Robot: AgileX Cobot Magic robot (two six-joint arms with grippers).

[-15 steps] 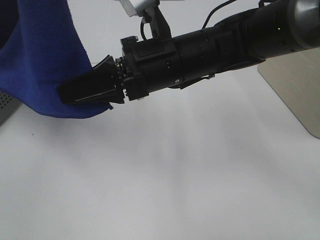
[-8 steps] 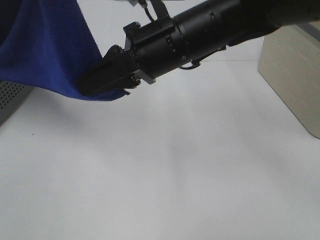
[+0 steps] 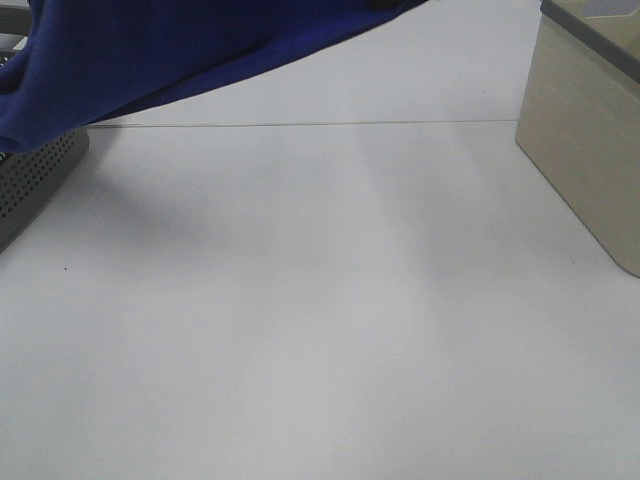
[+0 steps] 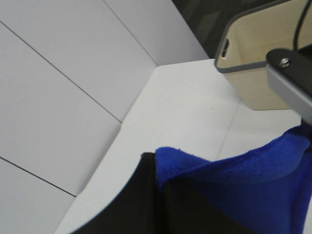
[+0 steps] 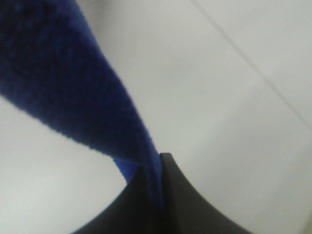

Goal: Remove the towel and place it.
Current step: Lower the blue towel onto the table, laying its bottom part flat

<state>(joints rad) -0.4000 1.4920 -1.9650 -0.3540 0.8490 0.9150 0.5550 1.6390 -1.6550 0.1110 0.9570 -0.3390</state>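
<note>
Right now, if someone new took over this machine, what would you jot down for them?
Grippers: the left gripper and the right gripper are each shut on the towel.
Things: the towel hangs stretched above the table, between a grey basket and a beige basket.
Done: towel lifted.
Left: set it down and release; the spot isn't shown.

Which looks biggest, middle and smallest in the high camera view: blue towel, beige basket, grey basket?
Blue towel, largest.
Beige basket, next.
Grey basket, smallest.
All are cut off by the frame, so true sizes are unsure.
</note>
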